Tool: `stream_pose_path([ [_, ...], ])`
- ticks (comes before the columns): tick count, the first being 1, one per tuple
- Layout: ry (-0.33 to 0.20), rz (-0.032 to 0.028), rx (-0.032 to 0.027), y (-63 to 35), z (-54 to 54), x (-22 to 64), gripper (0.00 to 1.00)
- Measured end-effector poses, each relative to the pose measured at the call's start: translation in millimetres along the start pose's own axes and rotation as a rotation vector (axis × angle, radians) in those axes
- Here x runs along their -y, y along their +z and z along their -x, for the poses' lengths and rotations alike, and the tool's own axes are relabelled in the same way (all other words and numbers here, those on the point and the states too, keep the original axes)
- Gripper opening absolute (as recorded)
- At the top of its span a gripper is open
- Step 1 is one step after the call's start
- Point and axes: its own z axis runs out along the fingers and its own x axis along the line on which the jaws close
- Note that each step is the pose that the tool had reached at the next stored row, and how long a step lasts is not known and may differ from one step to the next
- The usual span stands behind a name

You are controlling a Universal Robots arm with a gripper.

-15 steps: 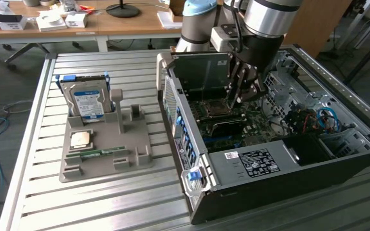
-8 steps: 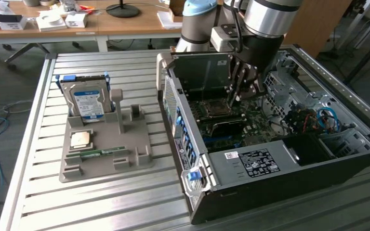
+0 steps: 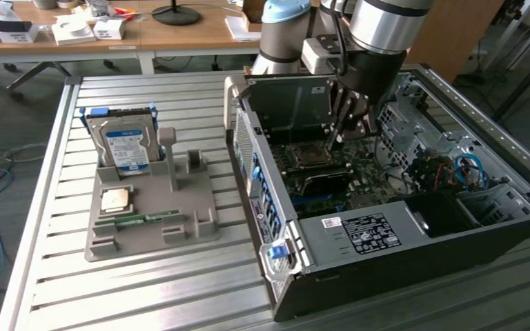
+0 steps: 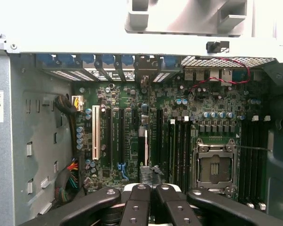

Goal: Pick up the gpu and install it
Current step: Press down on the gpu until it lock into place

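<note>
Claw (image 4: 151,189) sits low inside the open computer case (image 3: 366,234), its dark fingers (image 4: 137,202) drawn tight together with no gap showing between them. In the exterior view the arm reaches down from above and the claw (image 3: 348,131) hangs over the main board, close to the bare processor socket (image 3: 306,155).

From the wrist view the gpu (image 4: 145,150) appears edge-on as a thin card standing upright among the long slots of the main board (image 4: 127,94), between the white slot (image 4: 95,132) and the black memory slots beside the processor socket (image 4: 214,167). Its near edge lies a little way clear of the fingertips. The tips neither rest against that edge nor pinch it. One end of the card points towards the row of blue-tabbed openings in the case wall (image 4: 37,141).

On the slatted metal table (image 3: 108,289), well apart from the case on the exterior view's left, a grey holder (image 3: 154,221) carries a hard drive (image 3: 127,145) standing upright, a square chip (image 3: 116,200) lying flat and a narrow green memory stick (image 3: 145,218).
</note>
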Motion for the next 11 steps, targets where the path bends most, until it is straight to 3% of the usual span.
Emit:
stream_pose_path([
  [11, 0.0, 0.0, 0.0, 1.3, -0.1, 0.0, 0.11],
])
